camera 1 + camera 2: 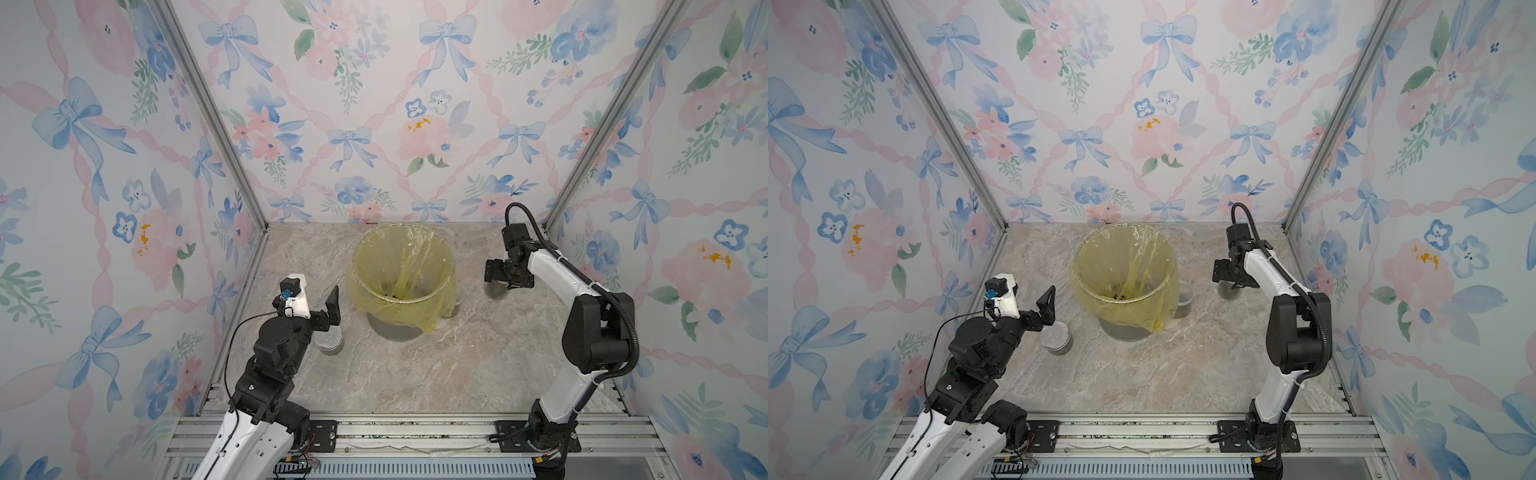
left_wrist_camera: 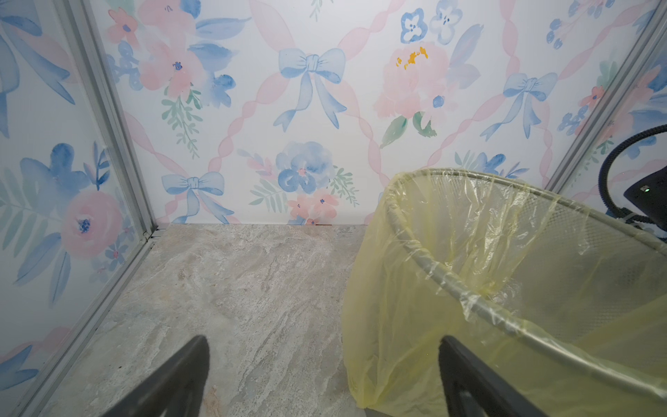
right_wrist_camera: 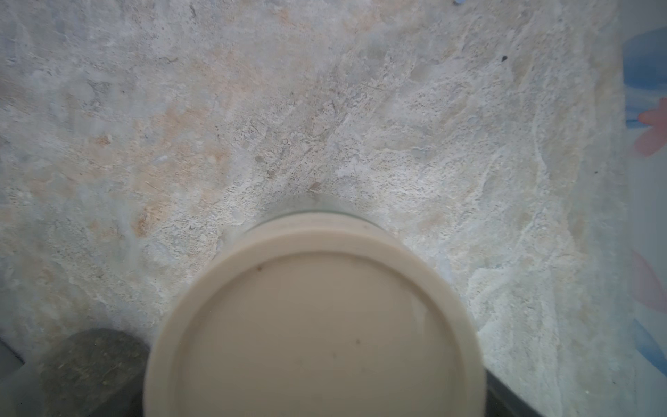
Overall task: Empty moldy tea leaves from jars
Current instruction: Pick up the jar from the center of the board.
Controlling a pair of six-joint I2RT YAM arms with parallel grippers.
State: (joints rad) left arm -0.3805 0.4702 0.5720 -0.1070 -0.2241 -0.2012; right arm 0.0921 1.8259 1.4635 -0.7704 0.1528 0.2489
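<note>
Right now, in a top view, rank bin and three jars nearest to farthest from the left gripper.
1. Left jar, beside the left gripper.
2. Bin, centre.
3. Middle jar, at the bin's right.
4. Right jar, under the right gripper.

Translucent yellow plastic bin liner [image 1: 399, 266]; grey-beige marbled surface [image 1: 457, 365]; white wallpaper with pink-and-blue floral bow pattern [image 1: 353, 124]; flat tan round lid [image 3: 317, 325]; dark brownish tea leaves [image 1: 1121, 296].

i see three small clear jars upright: the left jar [image 1: 1055, 337] apart from the bin [image 1: 1075, 266] on its front-left, the middle jar [image 1: 1182, 300] just beside the bin's right, the right jar [image 1: 1228, 291] farther right under a tan lid [image 3: 314, 325], and moldy tea leaves [image 1: 1119, 296] clumped dark at the bin's bottom
</note>
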